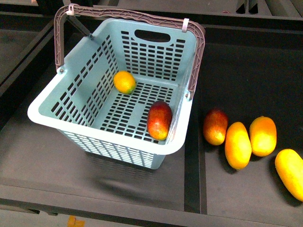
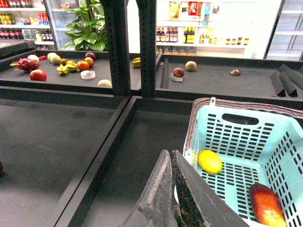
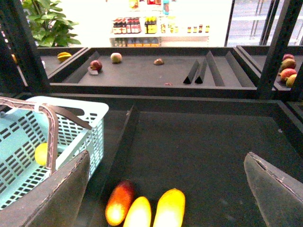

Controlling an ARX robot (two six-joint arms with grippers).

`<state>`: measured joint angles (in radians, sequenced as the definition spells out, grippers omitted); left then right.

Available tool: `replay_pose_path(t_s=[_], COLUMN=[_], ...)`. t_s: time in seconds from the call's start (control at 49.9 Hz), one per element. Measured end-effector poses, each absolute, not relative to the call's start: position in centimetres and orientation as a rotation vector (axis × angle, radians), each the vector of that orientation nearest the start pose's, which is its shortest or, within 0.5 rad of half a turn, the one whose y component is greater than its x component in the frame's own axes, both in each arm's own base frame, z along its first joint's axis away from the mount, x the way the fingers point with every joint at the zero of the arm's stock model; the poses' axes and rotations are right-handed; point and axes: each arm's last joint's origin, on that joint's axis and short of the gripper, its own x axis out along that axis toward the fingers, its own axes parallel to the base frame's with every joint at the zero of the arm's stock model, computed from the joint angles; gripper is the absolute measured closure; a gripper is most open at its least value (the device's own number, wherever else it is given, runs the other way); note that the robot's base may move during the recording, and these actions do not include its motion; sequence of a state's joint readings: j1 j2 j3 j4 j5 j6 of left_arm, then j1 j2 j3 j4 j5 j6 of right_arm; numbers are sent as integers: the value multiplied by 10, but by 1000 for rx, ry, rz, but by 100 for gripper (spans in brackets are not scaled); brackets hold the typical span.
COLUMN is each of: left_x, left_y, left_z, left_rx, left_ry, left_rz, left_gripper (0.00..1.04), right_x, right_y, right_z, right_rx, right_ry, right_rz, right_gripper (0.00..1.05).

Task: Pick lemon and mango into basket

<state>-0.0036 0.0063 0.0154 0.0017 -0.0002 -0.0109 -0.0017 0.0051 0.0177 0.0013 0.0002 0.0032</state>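
Lemon (image 2: 209, 161) just past shut left tool (image 2: 171, 156).

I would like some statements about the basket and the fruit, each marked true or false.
1. The lemon lies inside the basket. True.
2. The mango lies on the shelf outside the basket. False: it lies on the basket floor, near the right wall.
3. The right pincer is open. True.
4. The left pincer grips the lemon. False: it is shut and empty.
5. Four fruits lie to the right of the basket. True.
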Motion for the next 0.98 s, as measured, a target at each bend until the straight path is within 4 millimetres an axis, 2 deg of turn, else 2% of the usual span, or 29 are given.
replay_pose_path(t_s=[0.14, 0.16, 0.281, 0.361, 0.662, 0.983], left_x=[97, 97, 97, 97, 97, 97], left_y=[0, 0, 0, 0, 0, 0], left_z=[168, 168, 168, 168, 168, 168], left_rx=[-12, -11, -11, -11, -11, -9], left_ry=[-11, -11, -11, -11, -11, -11], left_rz=[-3, -3, -3, -3, -3, -3], left_gripper=[101, 99, 78, 56, 6, 7], right_x=[97, 97, 97, 97, 97, 97], right_y=[0, 0, 0, 0, 0, 0], right_z=[169, 169, 169, 169, 169, 169], right_rx=[4, 3, 4, 4, 4, 4], right_ry=[-14, -14, -14, -14, -14, -14], right_rz=[-2, -2, -2, -2, -2, -2], right_gripper=[9, 9, 9, 9, 9, 9])
